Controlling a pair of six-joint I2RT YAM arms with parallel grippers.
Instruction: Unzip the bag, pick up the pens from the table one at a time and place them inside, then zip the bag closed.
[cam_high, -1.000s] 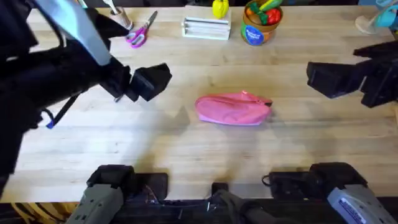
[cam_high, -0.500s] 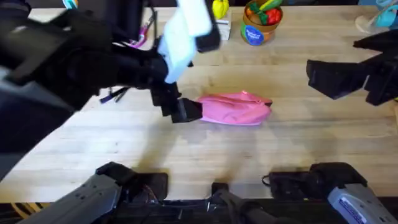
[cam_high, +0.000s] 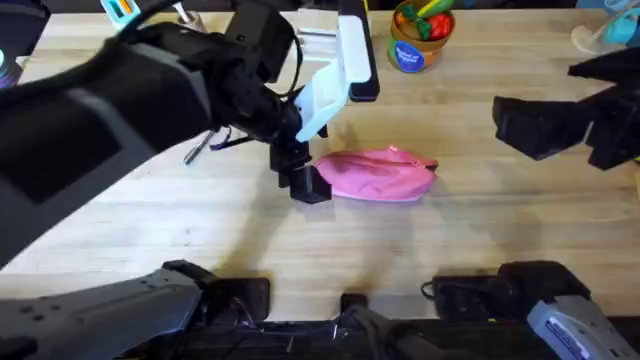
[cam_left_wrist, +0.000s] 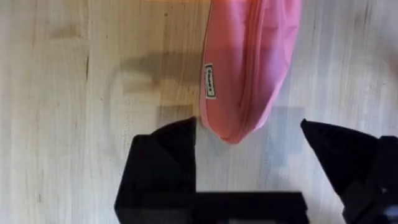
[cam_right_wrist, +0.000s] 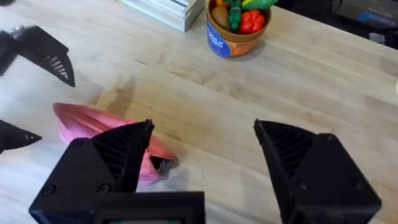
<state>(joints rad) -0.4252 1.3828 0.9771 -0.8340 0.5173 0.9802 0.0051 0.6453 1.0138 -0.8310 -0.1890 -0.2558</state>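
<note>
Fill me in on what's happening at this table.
The left gripper hangs open over the left end of the pink bag, fingers either side of its tip, not gripping. The bag lies flat on the table. The right gripper hovers open off to the right, holding nothing.

Pink bag (cam_left_wrist: 249, 68) end between open left claw (cam_left_wrist: 249, 140) fingers — small label on side, table (cam_left_wrist: 62, 93) beneath.

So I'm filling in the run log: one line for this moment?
left gripper open, straddling bag end | right gripper open, off the bag | zipper shut | table
</note>
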